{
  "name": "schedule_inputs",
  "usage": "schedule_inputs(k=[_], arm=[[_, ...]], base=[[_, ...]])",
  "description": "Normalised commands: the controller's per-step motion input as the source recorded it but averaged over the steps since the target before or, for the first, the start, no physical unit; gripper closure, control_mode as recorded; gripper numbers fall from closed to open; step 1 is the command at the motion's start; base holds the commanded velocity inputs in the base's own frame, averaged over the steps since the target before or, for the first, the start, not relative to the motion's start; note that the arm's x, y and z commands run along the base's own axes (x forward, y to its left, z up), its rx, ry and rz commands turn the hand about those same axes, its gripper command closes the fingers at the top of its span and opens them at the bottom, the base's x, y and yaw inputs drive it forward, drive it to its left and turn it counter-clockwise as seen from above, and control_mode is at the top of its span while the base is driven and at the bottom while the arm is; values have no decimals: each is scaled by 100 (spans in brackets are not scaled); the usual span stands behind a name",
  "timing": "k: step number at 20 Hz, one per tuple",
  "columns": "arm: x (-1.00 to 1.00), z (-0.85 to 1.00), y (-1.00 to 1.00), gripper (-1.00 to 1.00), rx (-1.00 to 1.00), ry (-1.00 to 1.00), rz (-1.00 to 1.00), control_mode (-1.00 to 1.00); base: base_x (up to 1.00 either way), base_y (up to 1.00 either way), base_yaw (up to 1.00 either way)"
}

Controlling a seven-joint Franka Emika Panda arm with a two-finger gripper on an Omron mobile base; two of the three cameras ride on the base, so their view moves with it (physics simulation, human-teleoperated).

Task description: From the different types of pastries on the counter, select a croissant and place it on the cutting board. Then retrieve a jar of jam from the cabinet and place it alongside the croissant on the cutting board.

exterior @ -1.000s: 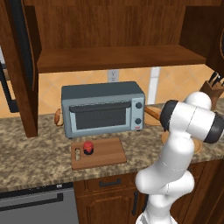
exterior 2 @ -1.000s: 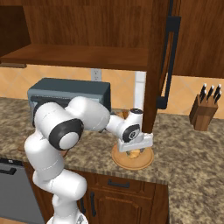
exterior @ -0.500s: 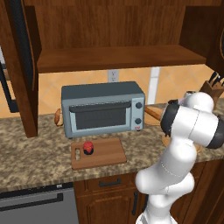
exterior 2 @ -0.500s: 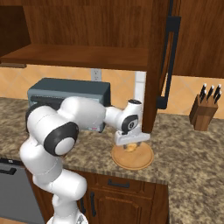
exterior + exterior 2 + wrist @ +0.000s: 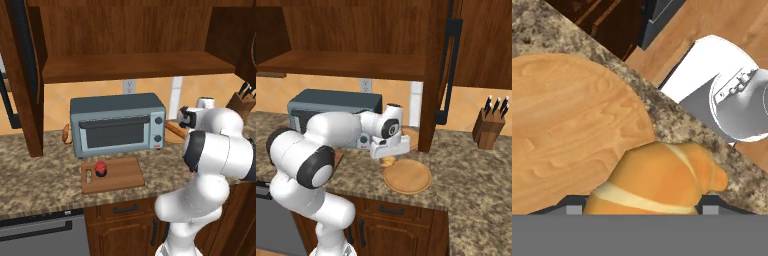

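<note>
From the left base view, the cutting board lies on the bench before the toaster oven, its slot end leftward, the jar of jam upright on it. From the right base view, the gripper holds the croissant just above the bench, beside the round wooden plate. In the hand view, the croissant sits between the fingertips, gripped, long axis running up and down the frame. No writing is legible.

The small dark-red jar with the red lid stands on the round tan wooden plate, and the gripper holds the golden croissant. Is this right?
Not quite. In the left base view the small dark-red jar stands on the rectangular reddish-brown cutting board, not the round plate. The gripper does hold the golden croissant.
</note>
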Motion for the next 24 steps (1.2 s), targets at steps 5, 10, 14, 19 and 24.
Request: schedule_inputs(k=[5, 10, 14, 19, 24], arm=[[-45, 2, 91, 100, 0, 0, 0, -100], [-10, 0, 100, 100, -3, -1, 0, -100], [23, 0, 100, 100, -8, -1, 1, -100], [21, 0, 99, 100, -7, 0, 1, -100], [52, 0, 93, 100, 0, 0, 2, -100]], base=[[0, 0, 0], [0, 0, 0], [0, 0, 0], [0, 0, 0], [0, 0, 0]])
